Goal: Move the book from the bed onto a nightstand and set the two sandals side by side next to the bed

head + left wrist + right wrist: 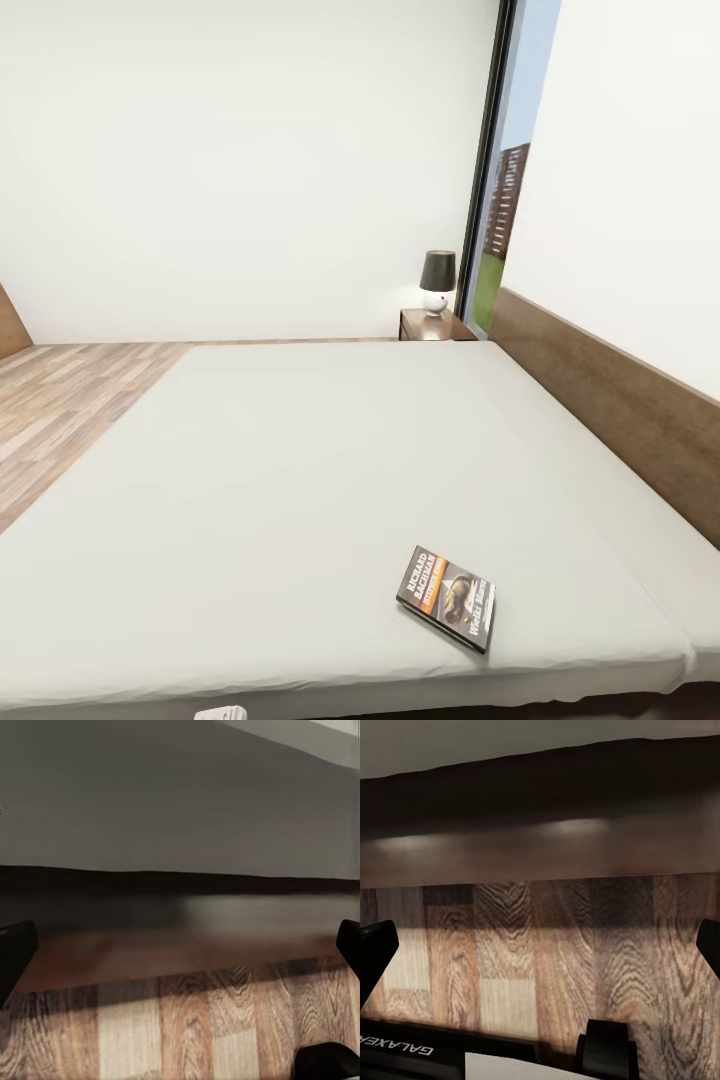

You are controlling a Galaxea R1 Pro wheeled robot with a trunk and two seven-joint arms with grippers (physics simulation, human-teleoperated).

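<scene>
the robot stands at the long side of the bed (300, 470), its head camera looking across the plain light-grey mattress, with the dark brown headboard (610, 400) on the right. the book (447, 597) lies flat on the mattress close to the bed's near edge, on the headboard side, most likely because the base has pulled up here to bring it within arm's reach. it is a thin paperback with a dark cover, white "richard bachman" lettering, an orange band and a dark picture, lying slightly askew to the bed's edge.

the nightstand (432, 325) sits beyond the far side of the bed, beside the headboard, with a dark-shaded table lamp (437, 282) on it, next to the tall black-framed window (497, 190).

both arms hang low beside the bed: each wrist view looks at the wood-plank floor (540, 952) and the dark bed frame. the left gripper (180, 949) and the right gripper (540, 949) both have their jaws spread wide apart and hold nothing.

the book is untouched, so the lift looks not yet begun.
</scene>
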